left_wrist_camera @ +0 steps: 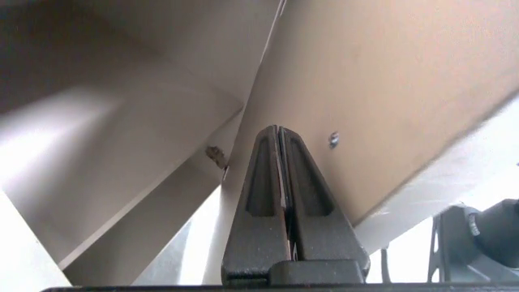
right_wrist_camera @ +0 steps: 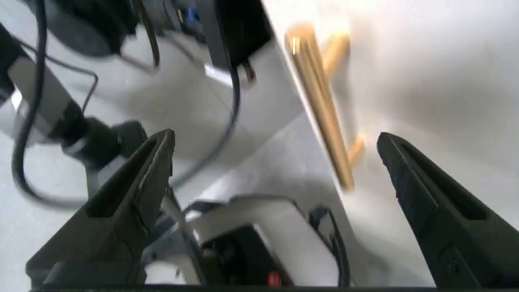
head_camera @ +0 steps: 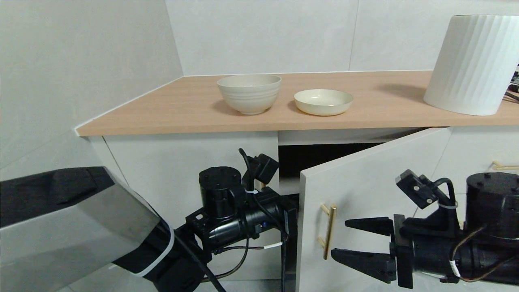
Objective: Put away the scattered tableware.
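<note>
Left claw [left_wrist_camera: 278,138] pinched closed with nothing in it, tips close to the inner face of the open cabinet door [head_camera: 365,178]. Bowl [head_camera: 249,93] and shallow dish [head_camera: 323,101] sit side by side on the worktop [head_camera: 162,115], not touching. Right claw [head_camera: 339,238] spread wide, tips just beside the gold handle [head_camera: 329,231], no contact. Ribbed white tub [head_camera: 472,65] at the worktop's right end.

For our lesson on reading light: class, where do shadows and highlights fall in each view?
Head view: the bowl, the shallow dish and the white ribbed shade cast shadows on the countertop toward the robot's left; the cabinet opening is dark. Right wrist view: the gold handle shows a bright highlight. Left wrist view: a lit patch lies on the panel.
</note>
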Tool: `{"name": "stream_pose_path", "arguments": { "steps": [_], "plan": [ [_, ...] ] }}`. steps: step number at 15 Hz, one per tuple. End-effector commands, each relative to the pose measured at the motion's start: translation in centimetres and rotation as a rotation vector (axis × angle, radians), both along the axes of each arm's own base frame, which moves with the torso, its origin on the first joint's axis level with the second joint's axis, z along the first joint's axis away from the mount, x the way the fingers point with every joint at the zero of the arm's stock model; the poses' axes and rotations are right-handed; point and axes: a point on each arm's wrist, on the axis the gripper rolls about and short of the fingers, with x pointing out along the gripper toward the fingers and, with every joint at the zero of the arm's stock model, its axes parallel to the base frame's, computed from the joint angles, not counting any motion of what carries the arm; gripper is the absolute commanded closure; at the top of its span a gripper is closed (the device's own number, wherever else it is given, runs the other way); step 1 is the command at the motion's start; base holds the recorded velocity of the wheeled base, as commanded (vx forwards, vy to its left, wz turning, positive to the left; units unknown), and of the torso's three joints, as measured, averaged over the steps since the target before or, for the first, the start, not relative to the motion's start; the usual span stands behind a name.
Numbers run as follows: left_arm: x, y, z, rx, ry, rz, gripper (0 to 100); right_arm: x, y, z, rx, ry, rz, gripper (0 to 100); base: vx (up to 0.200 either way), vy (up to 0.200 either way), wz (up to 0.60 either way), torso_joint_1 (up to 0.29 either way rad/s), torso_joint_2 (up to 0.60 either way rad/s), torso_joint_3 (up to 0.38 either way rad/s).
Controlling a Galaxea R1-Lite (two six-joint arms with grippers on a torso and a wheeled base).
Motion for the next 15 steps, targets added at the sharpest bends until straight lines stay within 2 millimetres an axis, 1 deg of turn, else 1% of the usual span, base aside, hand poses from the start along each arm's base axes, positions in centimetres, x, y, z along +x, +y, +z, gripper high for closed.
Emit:
{"name": "stream_pose_path", "arguments": {
  "steps": [1, 3, 4, 5, 6, 7, 8, 10, 14, 15],
  "plan": [
    [-0.3, 0.2, 0.9, -0.008, -0.009, -0.005, 100, -2.3, -1.7, 1.2, 0.009, -0.040, -0.006, 0, 0.000, 0.000, 0.00, 0.000, 0.00, 0.000],
    [-0.4, 0.3, 1.4, -0.014, -0.014, -0.005, 100, -3.4, -2.4, 1.5, -0.024, 0.005, -0.011, 0, 0.000, 0.000, 0.00, 0.000, 0.00, 0.000],
    [-0.4, 0.4, 1.7, -0.013, -0.015, -0.005, 100, -3.7, -2.6, 1.6, -0.047, 0.017, -0.043, 0, 0.000, 0.000, 0.00, 0.000, 0.00, 0.000],
    [-0.4, 0.3, 1.8, -0.011, -0.013, -0.005, 100, -3.7, -2.7, 1.7, -0.052, 0.018, -0.054, 0, 0.000, 0.000, 0.00, 0.000, 0.00, 0.000],
    [0.2, -0.2, 2.3, 0.010, 0.012, -0.005, 100, -4.0, -2.5, 1.4, -0.098, 0.008, -0.143, 0, 0.000, 0.000, 0.00, 0.000, 0.00, 0.000],
    [0.4, -0.4, 2.6, 0.022, 0.027, -0.005, 100, -4.7, -2.1, 1.5, -0.128, -0.008, -0.164, 0, 0.000, 0.000, 0.00, 0.000, 0.00, 0.000],
    [0.6, -0.5, 2.9, 0.024, 0.029, -0.005, 100, -5.0, -2.1, 1.3, -0.156, 0.005, -0.181, 0, 0.000, 0.000, 0.00, 0.000, 0.00, 0.000],
    [0.6, -0.6, 2.4, 0.035, 0.037, -0.008, 100, -5.1, -2.2, 1.0, -0.180, 0.030, -0.177, 0, 0.000, 0.000, 0.00, 0.000, 0.00, 0.000],
    [0.5, -0.7, 2.2, 0.040, 0.043, -0.011, 100, -5.1, -2.1, 0.8, -0.189, 0.038, -0.169, 0, 0.000, 0.000, 0.00, 0.000, 0.00, 0.000],
    [0.2, -0.9, 2.1, 0.041, 0.044, -0.021, 100, -5.0, -2.1, 0.7, -0.192, 0.042, -0.167, 0, -0.200, 0.000, 0.00, 0.002, 0.01, 0.002]
  ]
}}
